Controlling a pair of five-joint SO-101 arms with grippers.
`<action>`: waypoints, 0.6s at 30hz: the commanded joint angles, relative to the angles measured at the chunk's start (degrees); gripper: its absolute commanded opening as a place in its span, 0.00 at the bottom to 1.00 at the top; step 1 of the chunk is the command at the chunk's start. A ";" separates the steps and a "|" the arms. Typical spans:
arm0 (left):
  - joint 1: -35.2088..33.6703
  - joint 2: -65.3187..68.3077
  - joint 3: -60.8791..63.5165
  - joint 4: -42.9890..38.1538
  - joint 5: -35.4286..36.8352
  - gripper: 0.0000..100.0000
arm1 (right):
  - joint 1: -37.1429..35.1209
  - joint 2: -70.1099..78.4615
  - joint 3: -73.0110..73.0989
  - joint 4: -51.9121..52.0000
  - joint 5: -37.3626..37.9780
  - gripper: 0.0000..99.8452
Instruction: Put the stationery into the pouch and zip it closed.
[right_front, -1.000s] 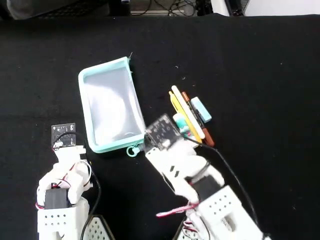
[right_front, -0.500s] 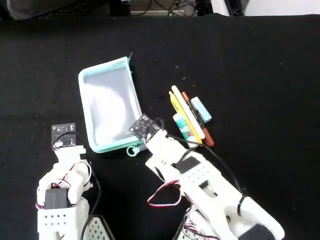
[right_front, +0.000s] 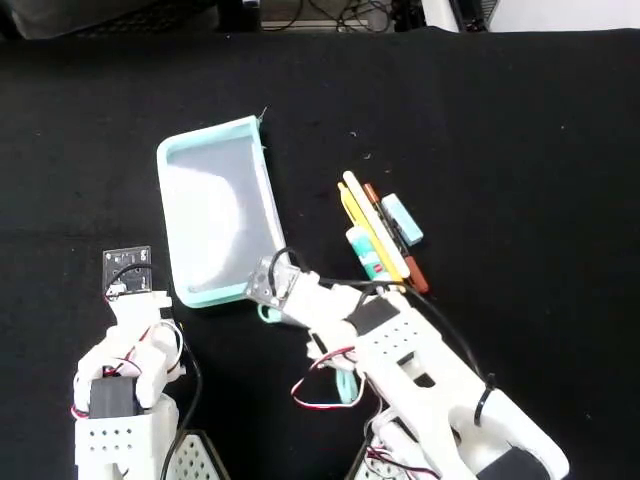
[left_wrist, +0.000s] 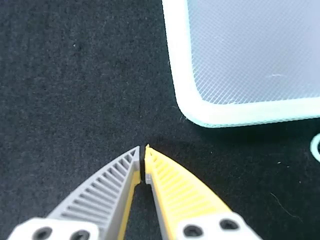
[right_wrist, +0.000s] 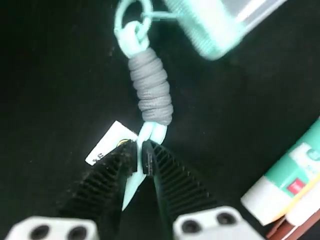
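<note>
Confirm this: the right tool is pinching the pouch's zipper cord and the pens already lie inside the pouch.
Wrong on the pens: the high view shows them on the table beside the pouch. The right tool does pinch the zipper cord.

Pouch (right_front: 215, 210) centre-L, stationery (right_front: 378, 232) to its R, zip cord (right_wrist: 150, 95) off pouch's near corner, in R gripper (right_wrist: 140, 150)

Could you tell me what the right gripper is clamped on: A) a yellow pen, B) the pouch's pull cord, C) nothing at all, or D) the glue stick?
B: in the right wrist view the right gripper is closed on the mint pull cord attached to the pouch.
</note>
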 joint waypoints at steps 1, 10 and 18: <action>-0.66 -0.88 0.66 1.23 0.09 0.04 | -0.88 -0.04 -1.89 1.93 0.97 0.01; -0.66 -0.88 0.66 1.23 0.09 0.04 | -0.53 -3.30 -4.79 10.46 0.97 0.01; -0.66 -0.88 0.66 1.23 0.09 0.04 | -0.53 -18.77 -4.26 17.85 -4.40 0.27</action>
